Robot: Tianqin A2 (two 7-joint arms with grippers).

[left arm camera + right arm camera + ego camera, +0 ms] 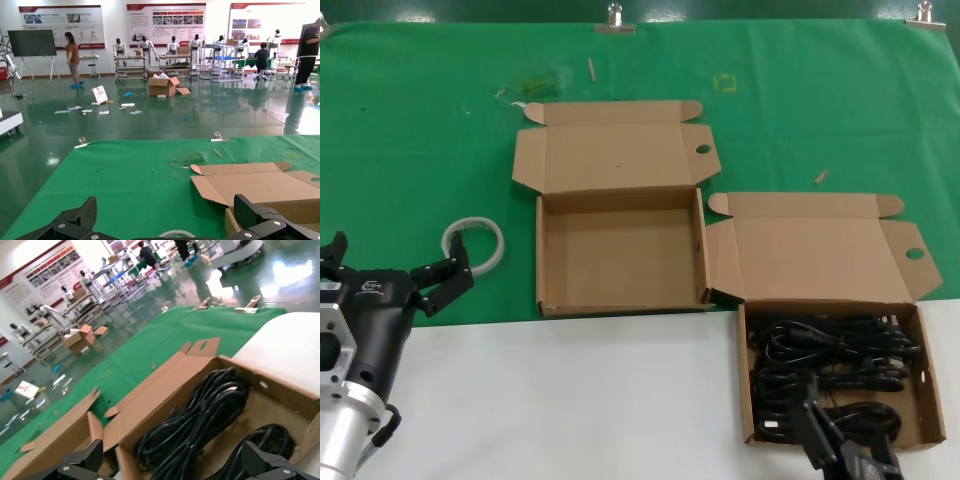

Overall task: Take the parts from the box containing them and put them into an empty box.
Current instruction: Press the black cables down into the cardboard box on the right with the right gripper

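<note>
Whitish tape ring lies beside the spread left end effector; right end effector, spread, overhangs the cords.

The right gripper was cut off by the head view's bottom edge and hid part of the power cords; how many cords lay bundled was unclear.

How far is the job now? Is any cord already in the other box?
Nothing is moved yet: the empty box holds no cords. All the power cords lie in the full box. The right gripper, open, hovers over them; the left gripper, open, waits near the tape ring. Every transfer remains.
</note>
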